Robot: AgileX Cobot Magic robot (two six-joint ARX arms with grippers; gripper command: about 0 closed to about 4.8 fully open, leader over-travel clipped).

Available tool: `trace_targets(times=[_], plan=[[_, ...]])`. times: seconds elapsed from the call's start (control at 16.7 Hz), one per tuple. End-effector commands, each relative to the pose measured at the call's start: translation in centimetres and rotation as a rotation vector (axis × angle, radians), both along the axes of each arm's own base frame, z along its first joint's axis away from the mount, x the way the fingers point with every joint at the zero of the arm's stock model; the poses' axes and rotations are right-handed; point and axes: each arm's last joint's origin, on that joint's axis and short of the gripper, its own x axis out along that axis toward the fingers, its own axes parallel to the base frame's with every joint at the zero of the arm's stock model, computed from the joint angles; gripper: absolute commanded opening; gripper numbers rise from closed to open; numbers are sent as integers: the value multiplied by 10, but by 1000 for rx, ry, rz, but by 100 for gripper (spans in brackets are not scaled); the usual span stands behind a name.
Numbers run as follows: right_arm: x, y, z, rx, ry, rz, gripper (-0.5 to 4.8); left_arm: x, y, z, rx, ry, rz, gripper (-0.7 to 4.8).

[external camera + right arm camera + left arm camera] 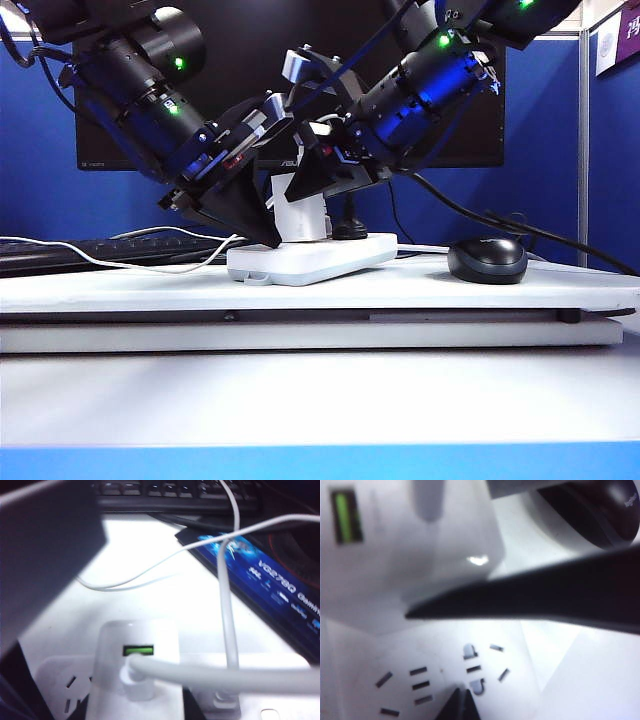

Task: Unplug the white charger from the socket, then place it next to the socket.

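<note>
The white charger [300, 216] stands upright, plugged into the socket [330, 258], a flat white power strip on the desk board. My right gripper [308, 190] comes down from the upper right and is shut on the charger [137, 650], with dark fingers [192, 705] against both of its sides. A green port and a thick white cable [225, 677] show on the charger's end. My left gripper [264, 236] is shut, and its tips [460, 706] rest on the socket's face [425, 680] just beside the charger [405, 555].
A black plug [350, 228] sits in the socket behind the charger. To the right lies a black mouse [487, 258]; a keyboard [60, 255] lies at the left. A thin white cable [120, 262] trails left across the board. A small white plug [225, 700] is beside the charger.
</note>
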Motion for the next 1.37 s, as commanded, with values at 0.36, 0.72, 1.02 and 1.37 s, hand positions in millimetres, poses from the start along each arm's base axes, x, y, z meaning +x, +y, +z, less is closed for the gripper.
trace_targets(times=[0.36, 0.72, 1.02, 1.37], plan=[[-2, 2, 22, 97, -65, 40, -1, 2, 1, 0, 64, 13, 8, -5], [-3, 3, 21, 106, -49, 67, -1, 12, -3, 36, 120, -101, -36, -5], [-3, 4, 20, 115, -43, 118, -1, 7, 1, 37, 218, -130, -158, -6], [-2, 6, 12, 117, -6, 160, -1, 6, 1, 36, 256, -160, -220, -5]])
